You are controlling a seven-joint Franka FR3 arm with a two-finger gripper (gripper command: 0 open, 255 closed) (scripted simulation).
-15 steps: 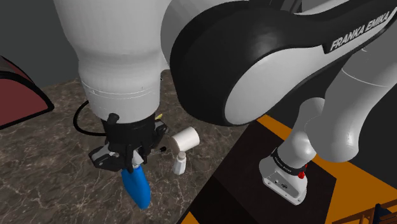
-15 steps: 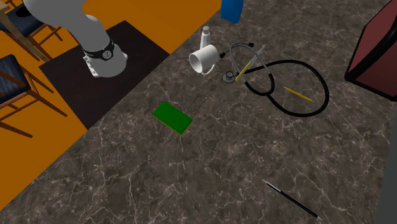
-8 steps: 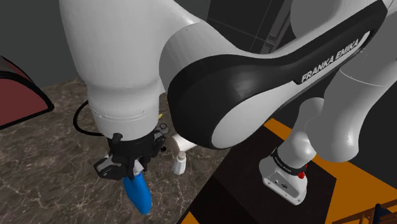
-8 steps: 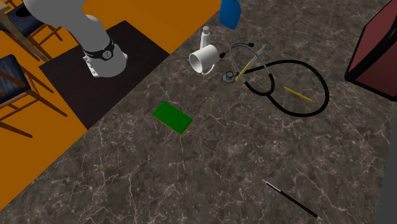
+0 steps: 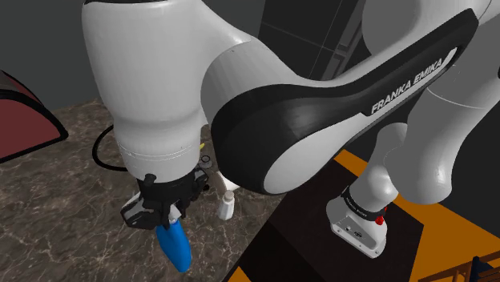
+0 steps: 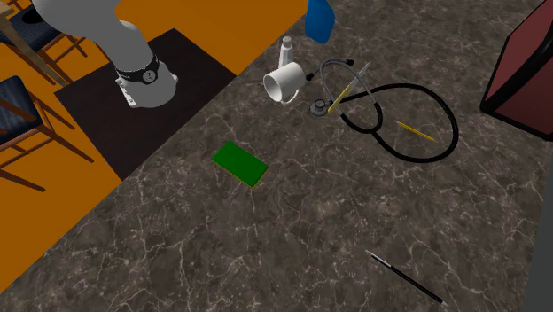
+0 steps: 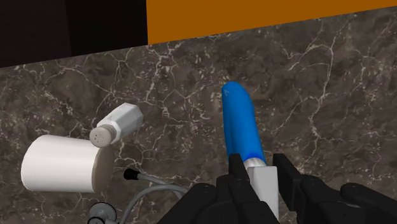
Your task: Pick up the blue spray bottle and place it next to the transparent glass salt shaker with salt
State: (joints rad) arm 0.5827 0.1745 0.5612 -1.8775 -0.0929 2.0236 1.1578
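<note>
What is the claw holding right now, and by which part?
The claw holds the blue spray bottle by its grey top end.

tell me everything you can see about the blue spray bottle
The blue spray bottle has a smooth, rounded blue body and a pale grey head. The gripper is shut on that head, black fingers clasping it from both sides, so the body hangs below the hand, slightly tilted in the shoulder view. It is over the dark marbled counter, apart from the salt shaker. Only the fingers visibly touch it; whether its base meets the counter cannot be told.
</note>
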